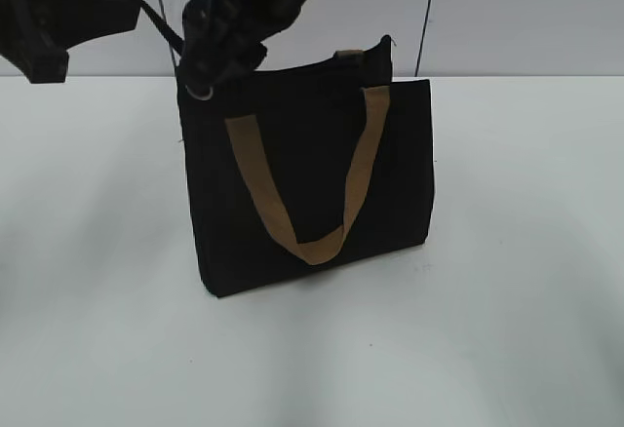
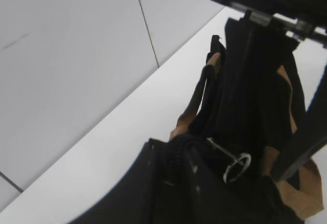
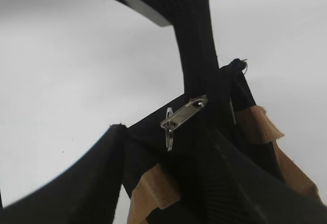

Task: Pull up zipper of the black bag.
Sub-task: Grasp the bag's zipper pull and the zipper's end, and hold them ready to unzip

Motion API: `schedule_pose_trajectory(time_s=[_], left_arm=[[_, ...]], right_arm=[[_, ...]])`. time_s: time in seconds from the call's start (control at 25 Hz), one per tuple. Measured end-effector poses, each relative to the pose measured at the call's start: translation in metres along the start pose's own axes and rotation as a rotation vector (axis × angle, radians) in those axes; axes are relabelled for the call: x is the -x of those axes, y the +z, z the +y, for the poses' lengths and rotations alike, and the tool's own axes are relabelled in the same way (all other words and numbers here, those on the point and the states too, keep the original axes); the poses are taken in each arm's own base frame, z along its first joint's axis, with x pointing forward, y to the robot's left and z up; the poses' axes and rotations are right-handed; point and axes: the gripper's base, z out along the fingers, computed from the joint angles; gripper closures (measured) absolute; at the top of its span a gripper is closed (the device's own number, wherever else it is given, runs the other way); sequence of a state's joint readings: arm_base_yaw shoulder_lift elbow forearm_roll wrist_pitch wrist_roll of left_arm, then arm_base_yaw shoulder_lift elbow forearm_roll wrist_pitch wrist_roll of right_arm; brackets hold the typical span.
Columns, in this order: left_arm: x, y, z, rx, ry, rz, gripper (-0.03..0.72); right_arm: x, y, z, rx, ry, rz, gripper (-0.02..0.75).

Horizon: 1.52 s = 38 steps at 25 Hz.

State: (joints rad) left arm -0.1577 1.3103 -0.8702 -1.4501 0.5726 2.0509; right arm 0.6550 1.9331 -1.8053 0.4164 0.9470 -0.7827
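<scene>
The black bag stands upright on the table, with its tan handle hanging on the front. The zipper's grey pull tab and ring hang free at the bag's top left corner. The tab also shows in the left wrist view and the right wrist view. My left gripper looks shut on the end of a thin black strip that runs up from the bag's top left corner. My right gripper is open and straddles the bag's top, with the tab just ahead of it. One of its fingers stands next to the ring.
The white table runs round the bag on all sides. A grey panelled wall stands behind it. Part of the left arm hangs at the upper left. Both arms crowd over the bag's top left corner.
</scene>
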Motion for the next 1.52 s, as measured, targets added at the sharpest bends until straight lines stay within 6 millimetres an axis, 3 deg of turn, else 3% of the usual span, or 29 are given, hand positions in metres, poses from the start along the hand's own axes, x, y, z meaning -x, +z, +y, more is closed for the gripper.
schedule_pose_trajectory(time_s=[0.36, 0.56, 0.68, 1.52], left_arm=[[0.002, 0.0, 0.001, 0.01, -0.045, -0.02, 0.611], [0.002, 0.0, 0.001, 0.011, -0.047, -0.021, 0.612], [0.002, 0.0, 0.001, 0.01, -0.047, -0.021, 0.612], [0.001, 0.0, 0.003, 0.036, -0.049, -0.007, 0.612]], right_arm=[[-0.008, 0.018, -0.006, -0.017, 0.019, 0.052, 0.381], [-0.01, 0.02, -0.007, -0.03, 0.031, 0.066, 0.491], [-0.01, 0.02, -0.007, -0.031, 0.046, 0.067, 0.516], [-0.007, 0.02, -0.01, -0.057, 0.069, 0.04, 0.526]])
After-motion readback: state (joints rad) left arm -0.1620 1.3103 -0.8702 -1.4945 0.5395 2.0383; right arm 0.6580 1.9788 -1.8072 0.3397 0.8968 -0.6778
